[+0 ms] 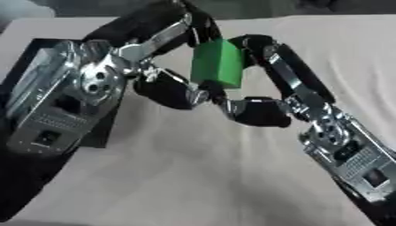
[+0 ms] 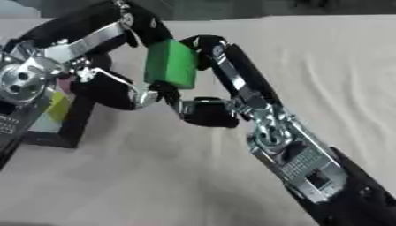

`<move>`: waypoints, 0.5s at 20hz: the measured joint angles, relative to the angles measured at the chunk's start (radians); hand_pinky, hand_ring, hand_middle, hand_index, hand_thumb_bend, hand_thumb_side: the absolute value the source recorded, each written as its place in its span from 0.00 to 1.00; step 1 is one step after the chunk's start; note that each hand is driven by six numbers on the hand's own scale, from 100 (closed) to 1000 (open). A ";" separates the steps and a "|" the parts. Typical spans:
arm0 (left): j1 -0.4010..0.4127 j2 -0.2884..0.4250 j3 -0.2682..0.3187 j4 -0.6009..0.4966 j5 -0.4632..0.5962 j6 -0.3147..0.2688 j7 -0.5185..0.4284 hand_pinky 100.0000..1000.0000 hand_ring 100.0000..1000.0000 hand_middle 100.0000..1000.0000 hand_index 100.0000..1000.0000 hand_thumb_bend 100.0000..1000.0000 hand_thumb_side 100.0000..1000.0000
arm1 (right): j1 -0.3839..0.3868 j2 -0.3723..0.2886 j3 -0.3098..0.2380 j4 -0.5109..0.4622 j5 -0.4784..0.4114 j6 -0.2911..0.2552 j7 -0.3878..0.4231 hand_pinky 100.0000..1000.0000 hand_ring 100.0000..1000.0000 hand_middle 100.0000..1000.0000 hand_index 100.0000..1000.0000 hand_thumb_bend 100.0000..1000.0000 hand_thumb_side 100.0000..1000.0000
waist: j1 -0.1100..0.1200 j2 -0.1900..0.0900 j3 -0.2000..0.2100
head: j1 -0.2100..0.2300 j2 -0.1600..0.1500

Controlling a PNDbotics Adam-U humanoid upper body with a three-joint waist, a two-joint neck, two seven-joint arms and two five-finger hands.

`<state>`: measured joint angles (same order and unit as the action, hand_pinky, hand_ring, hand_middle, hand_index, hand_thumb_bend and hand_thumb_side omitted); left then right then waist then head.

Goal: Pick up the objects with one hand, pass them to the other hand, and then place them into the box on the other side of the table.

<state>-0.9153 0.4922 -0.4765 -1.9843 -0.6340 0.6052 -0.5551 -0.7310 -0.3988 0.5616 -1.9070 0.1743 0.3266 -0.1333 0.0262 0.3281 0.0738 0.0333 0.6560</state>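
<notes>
Block (image 1: 217,63): green, box-shaped, held in the air above the table, long axis near upright and leaning a little. Both hands meet on it, so it sits mid-handover.

Left hand (image 1: 166,86): comes at the block from its left. One finger runs over the block's top edge, the thumb and lower fingers curl under its bottom corner. Fingers wide apart, closed on the block.

Right hand (image 1: 267,106): comes at the block from its right. Upper fingers wrap the block's right face near the top; the thumb reaches in below the block, touching or nearly touching the left hand's fingertips there. Fingers curled on the block. Neither hand is nearer; both are in contact.

Box (image 2: 74,126): black-walled, open-topped, to the block's left and lower, partly behind the left forearm. Something yellow (image 2: 58,108) and a bit of pink show inside it; what they are cannot be made out.

Judgement: with the box lying on the left hand's side, the block most likely passes to the left hand; the turning point is the right hand's letting go while the left hand's hold on top and bottom edges carries the block.

Table (image 1: 193,176): covered in a pale beige cloth, softly wrinkled, bare below the block.

Room: dark, indistinct band beyond the table's far edge.
</notes>
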 measured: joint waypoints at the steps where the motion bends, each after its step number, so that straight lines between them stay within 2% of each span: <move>1: 0.000 0.000 0.000 0.003 0.004 0.001 0.001 0.65 0.58 0.46 0.56 0.17 0.00 | 0.001 0.000 0.000 0.000 0.000 0.000 0.002 0.68 0.61 0.55 0.46 0.00 0.00 | 0.000 0.000 0.000 | 0.000 0.000; 4: 0.000 -0.001 0.000 0.008 0.018 0.004 0.011 0.63 0.56 0.43 0.51 0.11 0.00 | 0.001 0.000 -0.001 0.000 0.001 0.001 0.012 0.68 0.60 0.56 0.49 0.00 0.00 | 0.000 0.000 -0.001 | 0.000 0.000; 7: 0.000 -0.004 -0.003 0.016 0.035 0.005 0.030 0.62 0.54 0.40 0.47 0.09 0.00 | 0.001 0.000 -0.010 0.000 0.019 0.005 0.040 0.69 0.58 0.58 0.52 0.15 0.00 | 0.000 0.000 -0.002 | 0.000 0.000; 8: 0.000 -0.004 -0.005 0.019 0.041 0.006 0.037 0.62 0.54 0.39 0.46 0.08 0.00 | 0.001 0.000 -0.014 0.000 0.033 0.008 0.059 0.70 0.58 0.59 0.53 0.21 0.04 | 0.000 0.000 -0.003 | 0.000 0.000; 10: 0.000 -0.004 -0.006 0.023 0.054 0.008 0.052 0.61 0.53 0.38 0.44 0.09 0.00 | 0.001 -0.002 -0.024 0.000 0.068 0.012 0.104 0.72 0.59 0.61 0.55 0.22 0.09 | 0.000 0.000 -0.003 | 0.001 0.000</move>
<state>-0.9149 0.4879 -0.4820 -1.9613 -0.5796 0.6136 -0.5027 -0.7304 -0.4007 0.5378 -1.9072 0.2426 0.3385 -0.0288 0.0262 0.3281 0.0707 0.0339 0.6560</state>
